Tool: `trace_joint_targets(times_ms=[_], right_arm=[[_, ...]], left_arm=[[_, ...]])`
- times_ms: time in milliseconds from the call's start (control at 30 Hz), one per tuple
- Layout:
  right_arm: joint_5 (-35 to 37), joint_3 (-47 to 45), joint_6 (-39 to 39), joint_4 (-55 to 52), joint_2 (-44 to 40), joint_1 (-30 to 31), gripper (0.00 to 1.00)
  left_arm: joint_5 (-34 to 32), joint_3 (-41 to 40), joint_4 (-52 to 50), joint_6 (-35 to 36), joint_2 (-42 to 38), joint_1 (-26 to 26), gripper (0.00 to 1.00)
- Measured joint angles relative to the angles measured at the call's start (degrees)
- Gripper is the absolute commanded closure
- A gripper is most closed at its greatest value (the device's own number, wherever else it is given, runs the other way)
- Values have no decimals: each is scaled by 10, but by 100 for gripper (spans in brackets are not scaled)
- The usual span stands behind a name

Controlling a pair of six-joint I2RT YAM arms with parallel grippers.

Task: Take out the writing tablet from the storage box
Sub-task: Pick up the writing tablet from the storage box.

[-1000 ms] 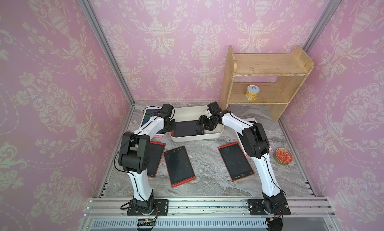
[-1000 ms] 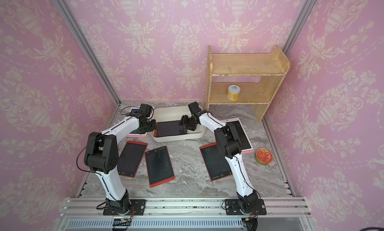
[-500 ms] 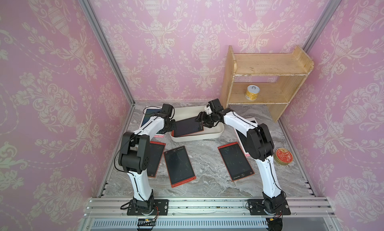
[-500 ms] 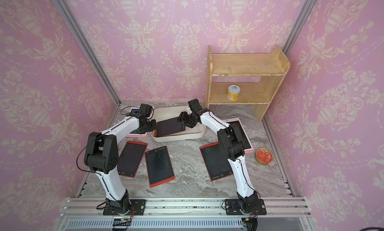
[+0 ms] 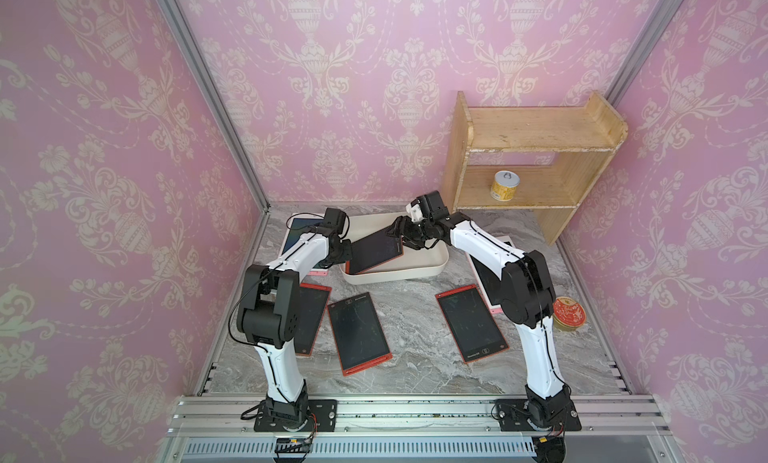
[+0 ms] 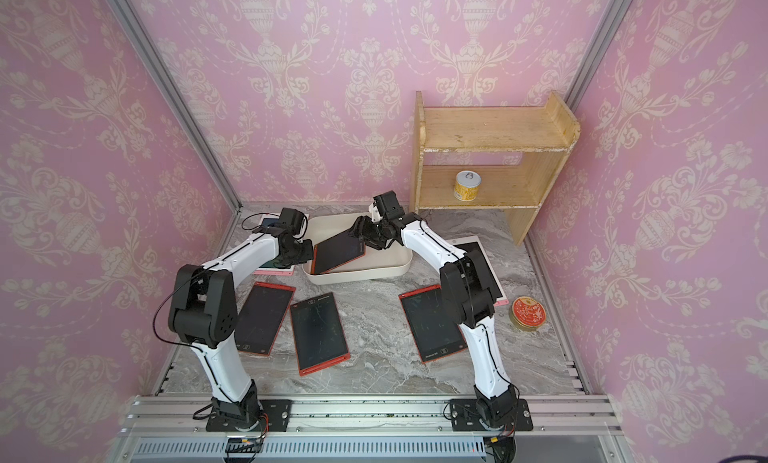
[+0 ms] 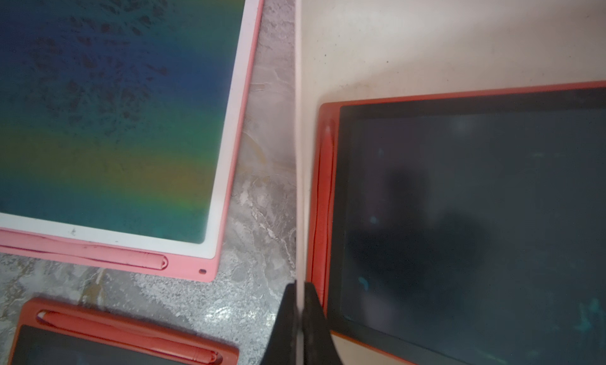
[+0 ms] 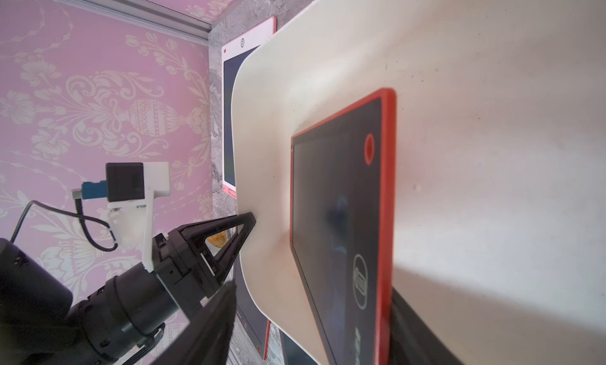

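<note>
The off-white storage box (image 5: 415, 271) (image 6: 374, 274) stands at the back of the table. My left gripper (image 5: 346, 253) (image 7: 299, 284) is shut on the rim of its left wall (image 7: 300, 150). The red-framed writing tablet (image 5: 374, 253) (image 6: 338, 253) (image 8: 341, 216) leans inside the box. Its left end is low against that wall and its right end is raised. My right gripper (image 5: 402, 237) (image 6: 362, 237) is part open around the raised end, with one finger (image 8: 213, 320) over the dark screen and the other beneath the tablet.
Three red tablets (image 5: 359, 332) (image 5: 471, 323) (image 5: 309, 315) lie in front of the box. A pink one (image 5: 299, 240) lies to its left and another (image 5: 486, 274) under my right arm. A wooden shelf (image 5: 536, 165) holds a yellow can (image 5: 505, 185). A red tin (image 5: 568, 313) sits at the right.
The tablet lay flat in the box and now tilts with its right end lifted. My right gripper narrowed on it and rose. The left gripper stayed on the rim.
</note>
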Motion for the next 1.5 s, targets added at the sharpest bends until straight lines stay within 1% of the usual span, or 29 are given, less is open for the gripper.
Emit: trace_joint_targets(times_ms=[167,400,567,733,867,1133,1233,1267,1300,1367,1400,1500], right_arm=[[-15,-26,21,24,-38,2,31],[-26,-29,32,44,-95,13,32],[-26,-26,34,34,-102,18,37],[-23,-22,35,1,-102,20,47],[-13,-17,42,-14,-101,23,58],[0,-12,62,-27,-101,33,72],[7,-12,70,-26,-101,35,81],[9,-15,72,-22,-101,36,85],[11,-21,78,-15,-102,36,92],[9,-39,87,5,-106,35,98],[5,-47,93,17,-110,35,100],[7,-72,103,44,-131,38,100]], left_arm=[[0,0,0,0,0,0,100],[1,0,1,0,0,-1,100],[1,-1,1,0,0,-1,100],[1,-1,1,0,0,-1,100],[1,-1,2,0,0,-1,100],[3,-5,8,-1,0,-1,100],[5,-6,10,-2,0,-1,100],[5,-6,10,-3,0,-1,100],[5,-6,11,-3,0,-1,100],[5,-6,11,-3,0,0,99],[5,-6,12,-5,0,0,97],[10,-6,12,-8,0,-1,94]])
